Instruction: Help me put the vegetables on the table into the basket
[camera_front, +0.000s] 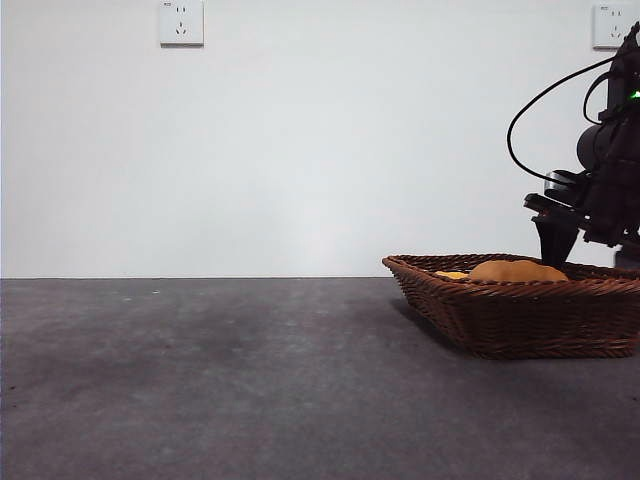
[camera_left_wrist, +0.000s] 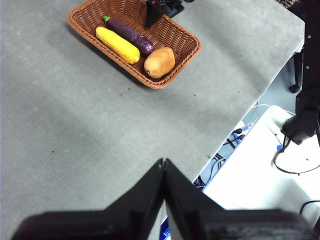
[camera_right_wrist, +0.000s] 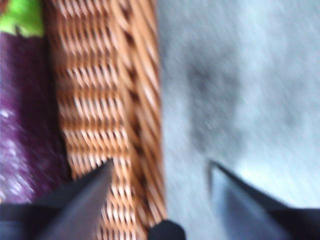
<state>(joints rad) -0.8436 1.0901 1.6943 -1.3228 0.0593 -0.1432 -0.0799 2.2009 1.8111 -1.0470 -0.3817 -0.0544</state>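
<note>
Grey matte table (camera_left_wrist: 75, 150) is bare of food, since the yellow corn cob (camera_left_wrist: 117, 44), purple eggplant (camera_left_wrist: 131, 36) and brown potato (camera_left_wrist: 159, 62) are seen inside the brown woven basket (camera_left_wrist: 182, 35) at the upper middle, so the right gripper (camera_right_wrist: 160, 172), wide open and empty over the rim, should be lifted straight up while the left gripper (camera_left_wrist: 163, 167), pressed closed and empty, is kept away.

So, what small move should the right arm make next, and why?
Probably lift the right gripper up and away from the basket. The corn, the eggplant and the potato all lie inside the basket, and the right gripper's jaws stand open and hold nothing, over the rim. The left gripper waits shut, far from the basket.
</note>
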